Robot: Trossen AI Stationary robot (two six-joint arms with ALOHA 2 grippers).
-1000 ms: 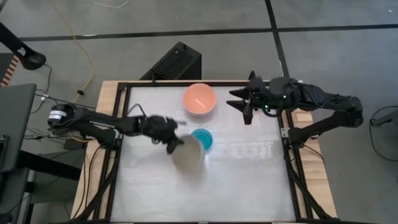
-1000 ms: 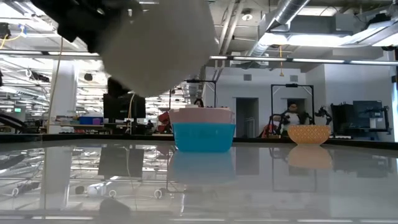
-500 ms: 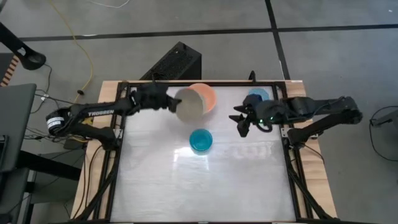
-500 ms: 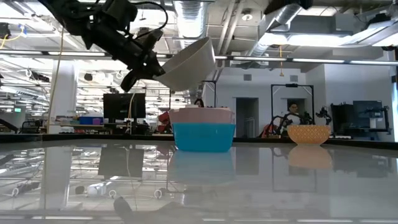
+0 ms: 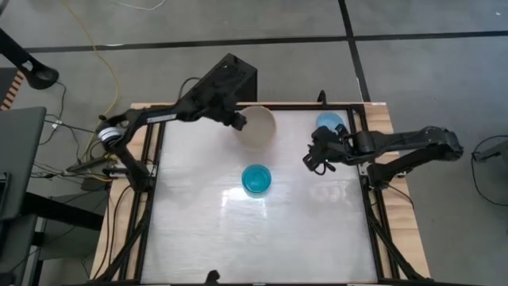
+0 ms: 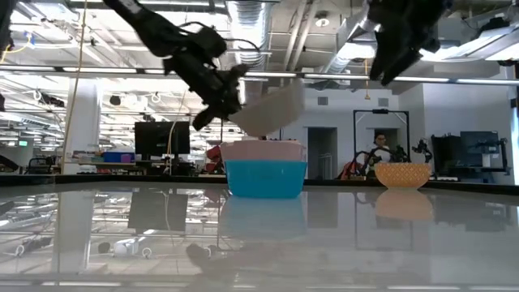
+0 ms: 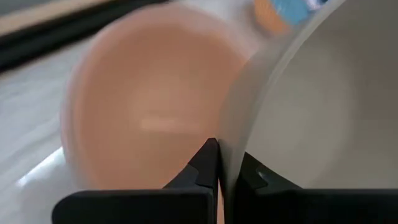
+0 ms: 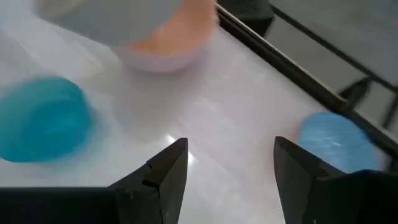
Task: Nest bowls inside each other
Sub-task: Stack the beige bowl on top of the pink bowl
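Observation:
My left gripper (image 5: 238, 121) is shut on a grey-beige bowl (image 5: 259, 125) and holds it in the air at the table's far middle. The bowl hangs just over a salmon-pink bowl (image 7: 143, 118), which is pale pink-white on the outside. A teal-blue bowl (image 5: 256, 180) stands upright on the table's middle. A light blue bowl with an orange outside (image 5: 329, 121) stands at the far right. My right gripper (image 5: 313, 159) hovers open above the table between those two small bowls, with nothing between its fingers. My left gripper pinches the grey-beige bowl's rim (image 7: 225, 144), one finger inside the bowl and one outside. The fingers come slanting down from the table's left. The bowl (image 6: 272, 109) is lifted clear and tilted, just above the pink bowl (image 6: 263, 150).
A black frame (image 5: 151, 151) runs round the white table top. A black box (image 5: 226, 79) stands on the floor beyond the far edge. Bare table lies toward the near edge. A person (image 6: 379, 150) shows far off in the room behind.
My left gripper has carried the grey-beige bowl from beside the teal-blue bowl toward the far edge, until it is over the salmon-pink bowl. The bowl has turned with the wrist on the way. My right gripper has sunk and tipped downward, staying open.

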